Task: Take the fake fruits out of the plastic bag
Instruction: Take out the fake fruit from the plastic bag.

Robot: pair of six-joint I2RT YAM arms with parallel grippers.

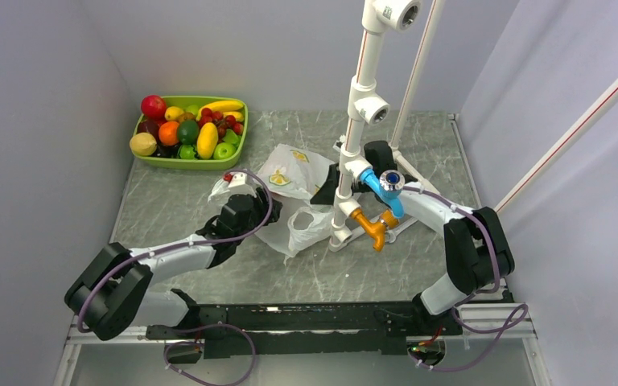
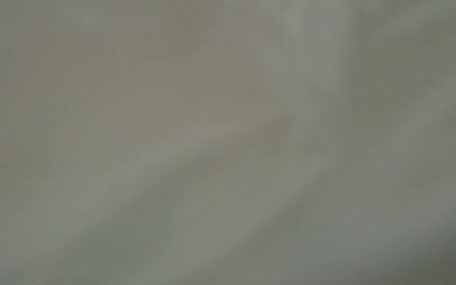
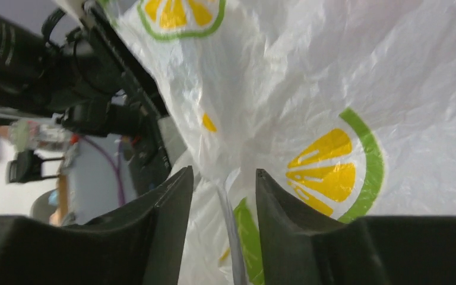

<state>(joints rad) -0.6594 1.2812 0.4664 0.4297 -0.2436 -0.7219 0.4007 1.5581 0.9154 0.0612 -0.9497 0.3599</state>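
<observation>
At the far-left corner of the grey marbled bench (image 1: 169,213) we see a lime-green tray (image 1: 201,163), rect., heaped w/ plastic fruit. In it we pick out an orange (image 1: 169,133), a dark green lime (image 1: 188,130) just right of it, a dark maroon apple (image 1: 150,127) at the left & small red strawberries (image 1: 224,122) twd the right. Center-right stands a white pipe stand (image 1: 358,121) w/ a blue fitting (image 1: 374,185) & an orange fitting (image 1: 370,226) low down.

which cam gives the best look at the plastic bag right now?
Top external: nearly the whole plastic bag shows, crumpled on the table. Right wrist shows only a close patch of its lemon-printed film, a fold running between the fingers of the right gripper. Left wrist is a pale blur; nothing identifiable.
</observation>
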